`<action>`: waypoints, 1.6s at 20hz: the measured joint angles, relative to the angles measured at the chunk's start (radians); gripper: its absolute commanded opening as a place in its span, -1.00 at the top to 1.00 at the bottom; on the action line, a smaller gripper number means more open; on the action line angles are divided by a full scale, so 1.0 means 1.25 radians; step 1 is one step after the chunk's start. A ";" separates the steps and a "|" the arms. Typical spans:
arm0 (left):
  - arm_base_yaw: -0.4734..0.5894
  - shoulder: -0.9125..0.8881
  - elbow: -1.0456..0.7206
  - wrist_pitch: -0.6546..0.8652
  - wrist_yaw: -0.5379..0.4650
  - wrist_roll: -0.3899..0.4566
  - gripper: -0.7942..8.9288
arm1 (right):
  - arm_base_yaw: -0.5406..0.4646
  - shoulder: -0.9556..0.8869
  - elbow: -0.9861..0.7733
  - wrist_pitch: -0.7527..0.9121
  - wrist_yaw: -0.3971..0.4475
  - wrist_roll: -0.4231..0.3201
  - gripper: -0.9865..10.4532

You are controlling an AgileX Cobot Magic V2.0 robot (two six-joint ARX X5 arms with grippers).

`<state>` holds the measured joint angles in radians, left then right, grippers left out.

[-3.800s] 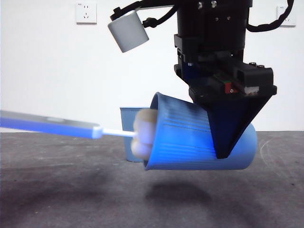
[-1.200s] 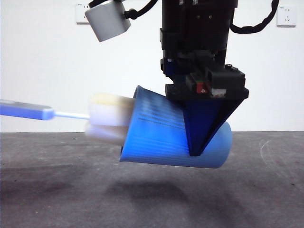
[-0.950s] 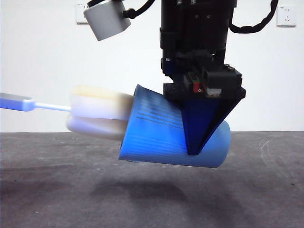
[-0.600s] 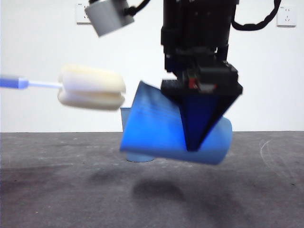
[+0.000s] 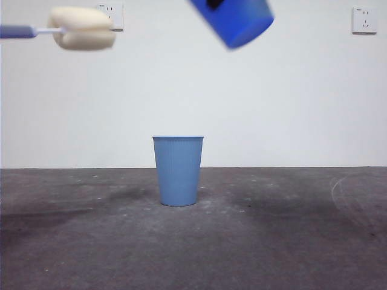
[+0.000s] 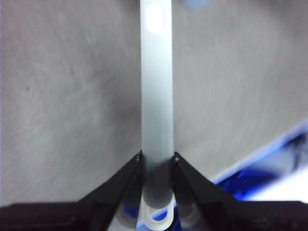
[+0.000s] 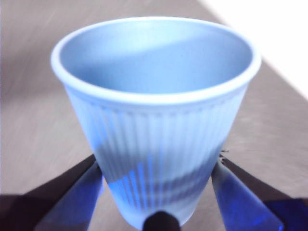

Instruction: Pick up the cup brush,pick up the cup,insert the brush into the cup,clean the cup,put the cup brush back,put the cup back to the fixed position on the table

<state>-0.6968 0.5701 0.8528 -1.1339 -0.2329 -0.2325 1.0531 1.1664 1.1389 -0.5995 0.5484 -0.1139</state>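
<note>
High at the far left of the front view, the cup brush [image 5: 81, 28] is hanging in the air, its sponge head level with a wall socket [image 5: 110, 15]. The left claw [image 6: 157, 158] is pinching the brush's grey handle between its two jaws. Below, a second cup [image 5: 178, 170] is standing upright on the dark surface [image 5: 290, 241], well apart from both tools. Further right, at the top edge, the cup [image 5: 233, 19] is being held aloft and tilted. The right claw [image 7: 156, 168] is pinching it by its ribbed lower sides, mouth tipped toward the wrist camera.
</note>
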 measured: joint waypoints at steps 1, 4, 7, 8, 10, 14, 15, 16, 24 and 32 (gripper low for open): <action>0.000 0.011 0.000 0.021 -0.001 -0.021 0.85 | 0.000 -0.016 0.000 0.005 0.016 0.012 0.86; 0.002 0.060 0.000 0.101 -0.061 -0.045 0.85 | 0.000 -0.065 0.000 0.015 0.043 0.032 0.86; 0.019 0.095 0.000 0.234 -0.062 -0.048 0.85 | 0.000 -0.122 0.000 0.015 0.062 0.039 0.86; 0.034 0.101 0.000 0.258 -0.062 -0.047 0.85 | 0.000 -0.144 0.000 0.013 0.067 0.041 0.86; 0.085 0.123 0.000 0.267 -0.052 -0.044 0.85 | 0.000 -0.193 0.000 0.005 0.075 0.041 0.86; 0.251 0.162 -0.074 0.408 0.121 -0.039 0.85 | 0.000 -0.295 0.000 -0.052 0.097 0.046 0.86; 0.288 0.176 -0.096 0.434 0.166 -0.039 0.85 | 0.000 -0.313 0.000 -0.066 0.100 0.048 0.86; 0.324 0.201 -0.118 0.465 0.211 -0.038 0.85 | 0.000 -0.334 0.000 -0.077 0.104 0.051 0.86; 0.374 0.483 -0.154 0.654 0.274 -0.027 0.85 | 0.000 -0.376 0.000 -0.104 0.107 0.054 0.86; 0.372 0.643 -0.154 0.720 0.291 -0.049 0.85 | 0.000 -0.375 0.000 -0.120 0.128 0.059 0.86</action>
<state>-0.2317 1.3735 0.6601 -0.2340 0.1303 -0.2932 1.0534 0.6979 1.1389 -0.7494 0.7086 -0.0399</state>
